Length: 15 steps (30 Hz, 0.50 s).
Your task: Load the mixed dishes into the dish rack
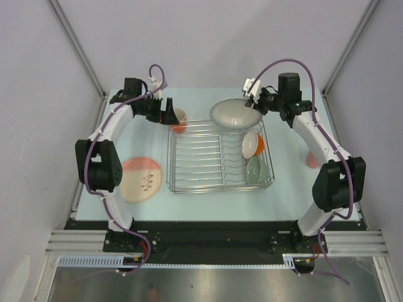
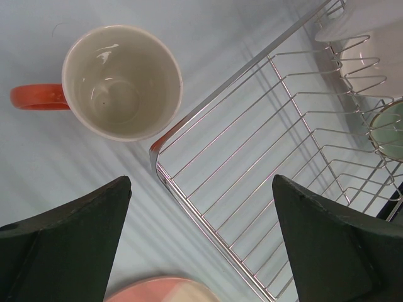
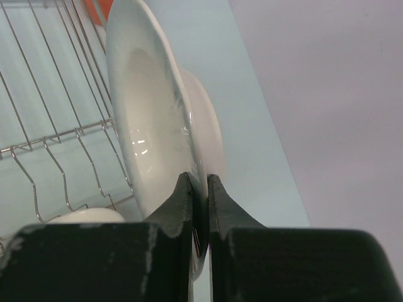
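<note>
The silver wire dish rack (image 1: 208,165) stands mid-table. The orange-and-white bowl (image 1: 252,145) and the pale green bowl (image 1: 257,170) stand on edge in its right end. My right gripper (image 1: 253,102) is shut on the rim of the white plate (image 1: 235,112) and holds it tilted over the rack's far right corner; the plate fills the right wrist view (image 3: 151,126), with the jaws (image 3: 198,177) pinching its edge. My left gripper (image 1: 170,116) is open and empty, above the rack's far left corner (image 2: 189,189), next to the upright orange mug (image 2: 119,82). The pink plate (image 1: 140,179) lies flat on the table at the left.
A pink object (image 1: 312,161), probably the tumbler, stands on the table right of the rack, mostly hidden behind my right arm. Grey walls close in the table on three sides. The rack's left and middle slots hold nothing.
</note>
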Available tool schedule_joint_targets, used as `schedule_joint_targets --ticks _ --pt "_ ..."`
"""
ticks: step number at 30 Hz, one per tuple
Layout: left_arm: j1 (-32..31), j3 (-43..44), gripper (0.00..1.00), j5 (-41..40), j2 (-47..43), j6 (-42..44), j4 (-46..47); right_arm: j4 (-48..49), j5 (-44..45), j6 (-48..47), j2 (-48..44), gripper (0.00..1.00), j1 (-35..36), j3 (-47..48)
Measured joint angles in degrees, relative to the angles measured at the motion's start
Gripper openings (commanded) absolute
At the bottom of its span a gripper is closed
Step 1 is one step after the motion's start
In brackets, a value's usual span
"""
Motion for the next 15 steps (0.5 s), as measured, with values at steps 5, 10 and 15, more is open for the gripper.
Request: schedule_joint_targets --ticks 5,10,15 --pt "0.26 0.00 1.00 0.55 0.00 0.00 0.00 0.92 0.00 0.04 0.20 0.00 -0.04 -0.87" --pt "0.28 0.00 1.00 0.59 0.00 0.00 0.00 1.42 -0.09 0.15 0.76 0.00 -0.04 -1.11" --pt "0.28 0.00 1.00 0.63 0.00 0.00 0.00 2.19 -0.44 0.11 0.76 0.00 -0.04 -1.81"
